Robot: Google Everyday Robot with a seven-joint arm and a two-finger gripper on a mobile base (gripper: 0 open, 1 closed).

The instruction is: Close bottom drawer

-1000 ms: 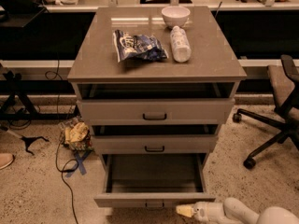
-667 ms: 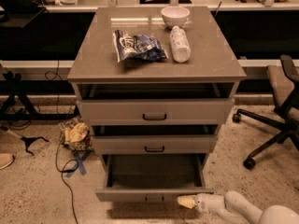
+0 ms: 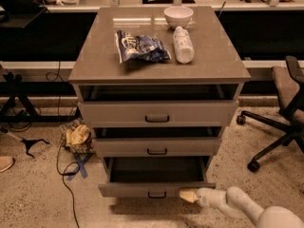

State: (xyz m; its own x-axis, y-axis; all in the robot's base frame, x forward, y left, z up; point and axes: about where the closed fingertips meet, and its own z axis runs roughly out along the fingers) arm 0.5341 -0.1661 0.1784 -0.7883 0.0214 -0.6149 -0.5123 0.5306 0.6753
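The bottom drawer [image 3: 137, 189] of the grey-beige cabinet is pulled out, its empty tray open and its small dark bar handle [image 3: 157, 194] on the low front. My gripper [image 3: 186, 195] comes in from the lower right on a white arm [image 3: 242, 206]. Its pale tip rests against the right part of the drawer's front, just right of the handle. The middle drawer [image 3: 156, 146] and the top drawer [image 3: 156, 113] above are each open a little.
On the cabinet top [image 3: 95, 56] lie a blue snack bag [image 3: 140, 46], a white bottle on its side [image 3: 183, 44] and a white bowl [image 3: 178, 16]. A black office chair [image 3: 280, 122] stands to the right. A crumpled bag [image 3: 78, 137] and cables lie on the floor to the left.
My gripper has moved forward with the drawer's front, toward the cabinet. The bottom drawer has slid in a little, so less of its tray shows.
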